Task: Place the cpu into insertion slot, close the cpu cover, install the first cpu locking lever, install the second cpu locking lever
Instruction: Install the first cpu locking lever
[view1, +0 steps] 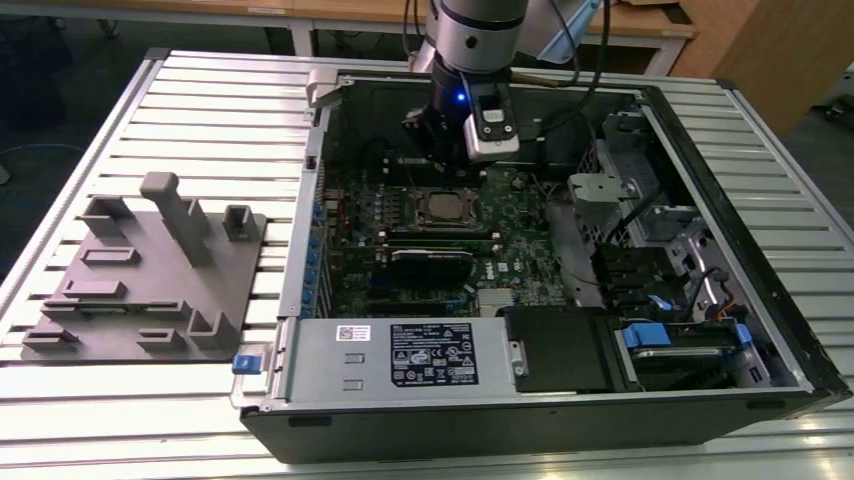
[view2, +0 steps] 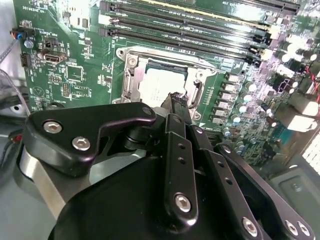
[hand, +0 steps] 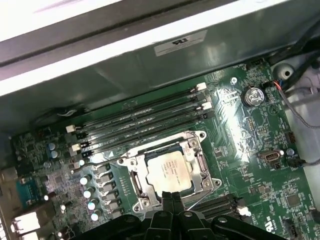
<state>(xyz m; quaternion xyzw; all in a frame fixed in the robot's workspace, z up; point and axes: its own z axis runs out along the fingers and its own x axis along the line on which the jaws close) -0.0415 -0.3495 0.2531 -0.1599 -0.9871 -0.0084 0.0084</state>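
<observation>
The cpu (hand: 169, 168), a small square chip with a silver-grey top, lies flat in the insertion slot (hand: 150, 151) on the green motherboard (hand: 260, 130). The cpu cover (hand: 194, 161), a thin metal frame, lies down around the chip. Thin wire levers (hand: 102, 162) run beside the socket; I cannot tell whether they are latched. My gripper (hand: 172, 197) hovers just at the socket's edge, its two black fingertips pressed together with nothing between them. In the second wrist view the gripper (view2: 176, 99) overlaps the edge of the cpu (view2: 159, 82). In the exterior view the gripper (view1: 443, 160) hangs over the cpu (view1: 445, 207).
Long black memory slots (hand: 145, 117) run beside the socket. The open computer case (view1: 747, 250) walls in the board, with a power supply (view1: 400, 355) and drive bays (view1: 681, 345) along its front. A grey fixture plate (view1: 147, 270) lies on the table at the exterior view's left.
</observation>
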